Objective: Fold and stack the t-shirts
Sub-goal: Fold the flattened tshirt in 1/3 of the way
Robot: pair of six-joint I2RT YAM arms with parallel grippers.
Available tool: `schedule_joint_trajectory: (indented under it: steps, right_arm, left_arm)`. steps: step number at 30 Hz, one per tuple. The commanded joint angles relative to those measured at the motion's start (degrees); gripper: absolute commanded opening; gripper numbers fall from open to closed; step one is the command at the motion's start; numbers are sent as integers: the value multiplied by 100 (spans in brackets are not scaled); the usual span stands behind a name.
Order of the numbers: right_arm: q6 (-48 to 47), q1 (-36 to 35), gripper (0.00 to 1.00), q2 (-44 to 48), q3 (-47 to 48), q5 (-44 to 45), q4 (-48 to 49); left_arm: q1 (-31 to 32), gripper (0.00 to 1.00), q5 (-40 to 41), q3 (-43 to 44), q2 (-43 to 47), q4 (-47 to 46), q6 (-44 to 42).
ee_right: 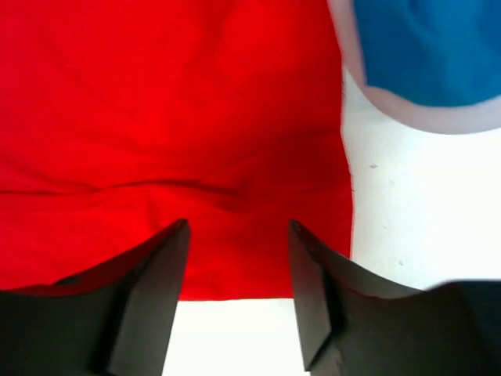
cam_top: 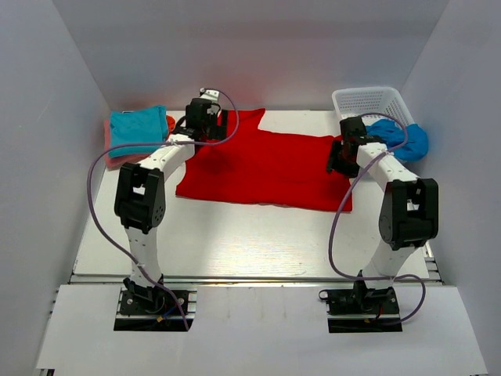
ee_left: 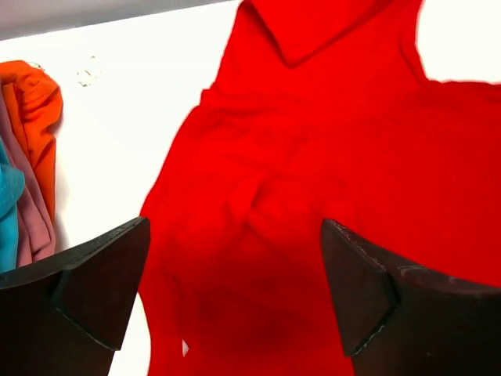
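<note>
A large red t-shirt (cam_top: 266, 166) lies spread flat across the middle of the table. A folded turquoise shirt (cam_top: 138, 128) sits on a folded orange-pink one (cam_top: 113, 157) at the far left. My left gripper (cam_top: 210, 119) is open above the red shirt's far left part (ee_left: 313, 180), nothing between its fingers. My right gripper (cam_top: 341, 157) is open above the red shirt's right edge (ee_right: 196, 141), holding nothing.
A white mesh basket (cam_top: 373, 100) stands at the far right with a crumpled blue shirt (cam_top: 403, 139) in it, also in the right wrist view (ee_right: 434, 47). The orange and pink folded edges show in the left wrist view (ee_left: 35, 141). White walls enclose the table.
</note>
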State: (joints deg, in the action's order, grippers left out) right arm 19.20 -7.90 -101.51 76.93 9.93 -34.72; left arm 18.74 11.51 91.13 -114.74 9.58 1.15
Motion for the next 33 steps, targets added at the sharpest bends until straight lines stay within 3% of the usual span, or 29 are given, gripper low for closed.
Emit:
schedule_joint_trajectory:
  steps: [1,6,9,14,17,25,29,33]
  right_arm:
    - [-180,-18,60,413,121,-429,316]
    - [-180,-89,62,905,-458,-1212,580]
    - [-136,-220,66,1090,-1038,-1827,1054]
    - [-4,-317,69,713,-1478,-1820,1440]
    - [92,-335,69,449,-1522,-1715,1547]
    - [408,-361,69,615,-2585,-1441,1494]
    - [409,-493,69,1265,-3489,-1889,1530]
    - [330,-782,69,2097,-4210,-2189,1197]
  left_arm:
    - [-125,100,-385,580,39,447,201]
    - [-178,100,-789,512,65,859,500]
    - [-178,100,-1229,-548,513,861,912]
    - [-55,100,-1959,-2247,1452,255,1536]
    - [-55,100,-2135,-2889,1454,193,1730]
    - [-143,100,-1231,-4392,2077,922,2530]
    - [-143,100,-1230,-5208,2770,1841,2987]
    - [-20,100,-1913,-5913,3998,2652,3329]
